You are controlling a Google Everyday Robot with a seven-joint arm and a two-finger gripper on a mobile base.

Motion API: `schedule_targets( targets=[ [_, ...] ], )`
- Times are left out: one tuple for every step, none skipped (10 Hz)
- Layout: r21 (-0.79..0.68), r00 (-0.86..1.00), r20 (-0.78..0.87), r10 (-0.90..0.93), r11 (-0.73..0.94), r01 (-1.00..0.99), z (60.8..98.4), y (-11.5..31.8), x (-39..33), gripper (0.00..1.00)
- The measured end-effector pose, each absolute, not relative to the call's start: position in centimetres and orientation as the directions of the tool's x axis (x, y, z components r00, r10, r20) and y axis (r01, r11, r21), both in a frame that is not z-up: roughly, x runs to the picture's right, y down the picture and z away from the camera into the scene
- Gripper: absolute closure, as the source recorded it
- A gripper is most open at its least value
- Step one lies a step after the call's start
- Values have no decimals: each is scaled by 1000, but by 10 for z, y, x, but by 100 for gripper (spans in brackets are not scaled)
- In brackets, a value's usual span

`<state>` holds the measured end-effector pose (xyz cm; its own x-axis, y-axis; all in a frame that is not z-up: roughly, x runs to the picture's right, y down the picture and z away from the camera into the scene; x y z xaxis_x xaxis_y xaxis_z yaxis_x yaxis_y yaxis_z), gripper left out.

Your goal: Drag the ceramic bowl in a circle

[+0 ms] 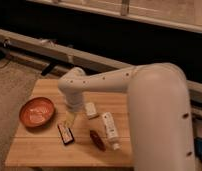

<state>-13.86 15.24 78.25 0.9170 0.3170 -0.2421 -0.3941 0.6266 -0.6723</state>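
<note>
The ceramic bowl (37, 112), wide, shallow and orange-brown with a pale centre, sits on the left part of the wooden table (39, 150). My white arm reaches in from the right, with its wrist over the middle of the table. The gripper (70, 117) hangs below the wrist, a short way right of the bowl's rim and apart from it. The bowl is free and upright.
A dark flat rectangular packet (65, 134) lies just below the gripper. A small white box (90, 110), a white bottle on its side (110, 130) and a reddish-brown object (98, 140) lie to the right. The arm hides the small white cup. Dark rails run behind the table.
</note>
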Motion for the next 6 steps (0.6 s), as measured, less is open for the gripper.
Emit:
schedule_targets(
  targets=[
    [-677, 936, -209, 284, 649, -348, 782, 147, -160, 20],
    [-681, 949, -185, 257, 662, -312, 780, 147, -174, 20],
    [-689, 962, -154, 226, 673, -268, 776, 151, -191, 20],
    [-693, 973, -123, 194, 685, -224, 770, 156, -205, 20],
    [-699, 983, -84, 160, 694, -173, 766, 160, -219, 20],
    [-702, 989, -55, 134, 700, -134, 765, 163, -229, 20]
  ],
)
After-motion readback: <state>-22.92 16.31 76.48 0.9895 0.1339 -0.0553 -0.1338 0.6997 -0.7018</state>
